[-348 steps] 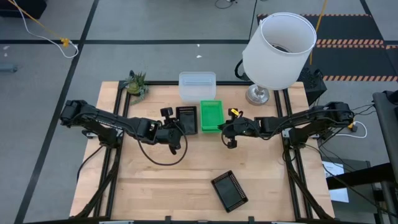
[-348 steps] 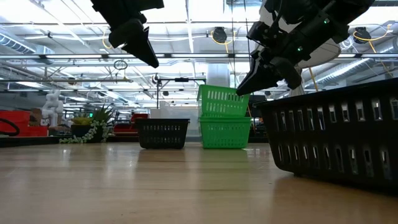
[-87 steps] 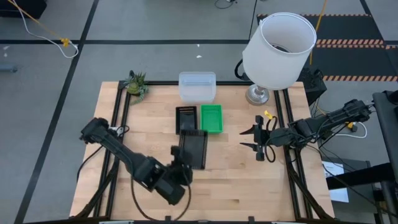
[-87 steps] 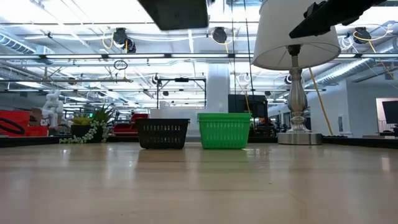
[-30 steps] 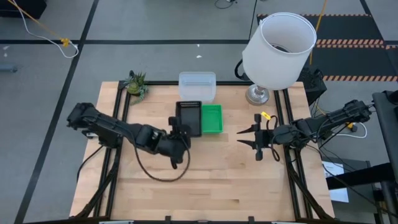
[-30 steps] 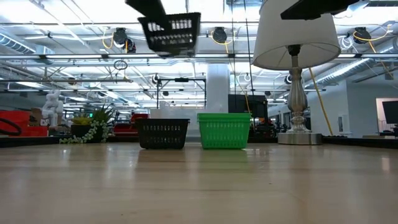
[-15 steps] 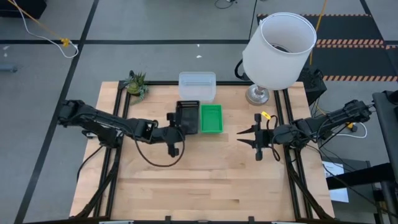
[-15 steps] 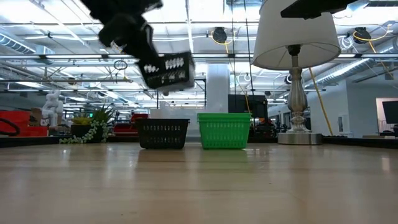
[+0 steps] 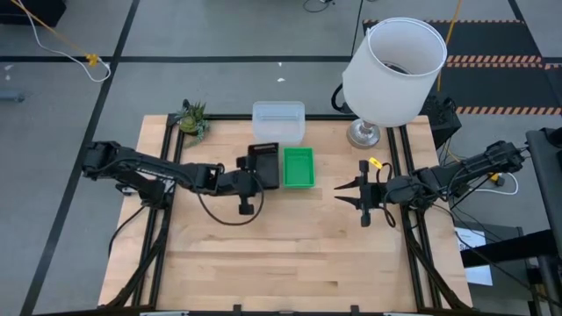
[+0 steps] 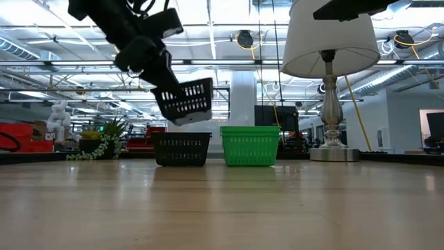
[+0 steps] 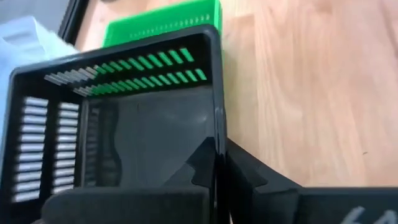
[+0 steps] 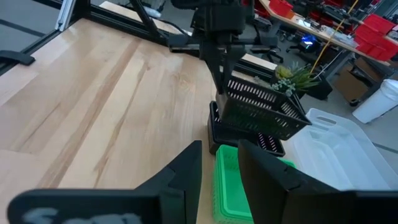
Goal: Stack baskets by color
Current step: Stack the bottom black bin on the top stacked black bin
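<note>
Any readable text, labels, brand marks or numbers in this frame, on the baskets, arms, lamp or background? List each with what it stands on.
None can be read.
Held black basket, black basket on the table, green basket, clear basket: plain plastic, no label showing.
Lamp: plain white shade, no mark.
Left gripper and right gripper: no lettering visible.
Room behind, low view: any signs are too small to read.

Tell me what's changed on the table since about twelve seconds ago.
The left gripper picked up the black basket from the table's near edge and carried it over the black stack, gripping its wall, tilted, not yet set down. The right gripper withdrew rightward from the green stack, open. The clear baskets, lamp and plant stayed put.
</note>
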Available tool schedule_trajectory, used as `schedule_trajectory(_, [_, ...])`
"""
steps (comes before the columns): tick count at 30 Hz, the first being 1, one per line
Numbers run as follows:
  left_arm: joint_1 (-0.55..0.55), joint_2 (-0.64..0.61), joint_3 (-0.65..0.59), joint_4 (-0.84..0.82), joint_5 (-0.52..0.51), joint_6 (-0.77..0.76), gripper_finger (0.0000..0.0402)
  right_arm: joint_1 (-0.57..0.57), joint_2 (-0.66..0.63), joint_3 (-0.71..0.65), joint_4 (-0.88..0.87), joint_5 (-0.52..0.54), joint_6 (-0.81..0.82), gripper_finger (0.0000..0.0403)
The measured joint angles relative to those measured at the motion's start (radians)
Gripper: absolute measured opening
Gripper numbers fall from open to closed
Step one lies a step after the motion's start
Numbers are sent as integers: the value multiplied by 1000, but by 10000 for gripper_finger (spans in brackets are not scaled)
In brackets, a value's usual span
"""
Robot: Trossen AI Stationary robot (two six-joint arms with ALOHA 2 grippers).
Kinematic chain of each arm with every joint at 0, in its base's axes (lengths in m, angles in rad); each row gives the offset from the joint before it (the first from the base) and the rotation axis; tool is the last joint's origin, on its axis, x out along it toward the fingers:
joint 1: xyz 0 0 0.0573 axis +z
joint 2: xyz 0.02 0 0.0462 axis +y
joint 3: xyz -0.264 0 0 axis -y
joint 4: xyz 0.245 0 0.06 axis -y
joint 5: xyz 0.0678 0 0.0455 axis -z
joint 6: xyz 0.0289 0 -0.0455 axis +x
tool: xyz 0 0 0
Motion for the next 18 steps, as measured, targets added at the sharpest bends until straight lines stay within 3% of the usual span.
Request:
schedule_trajectory(5, [22, 0, -33, 5, 12, -9, 7, 0, 0, 0, 0, 0, 0, 98])
schedule_trajectory(12, [44, 0, -78, 73, 48, -5, 29, 0, 0, 0, -1, 0, -1, 98])
schedule_trajectory(18, [52, 0, -88, 71, 56, -7, 13, 0, 0, 0, -1, 0, -1, 98])
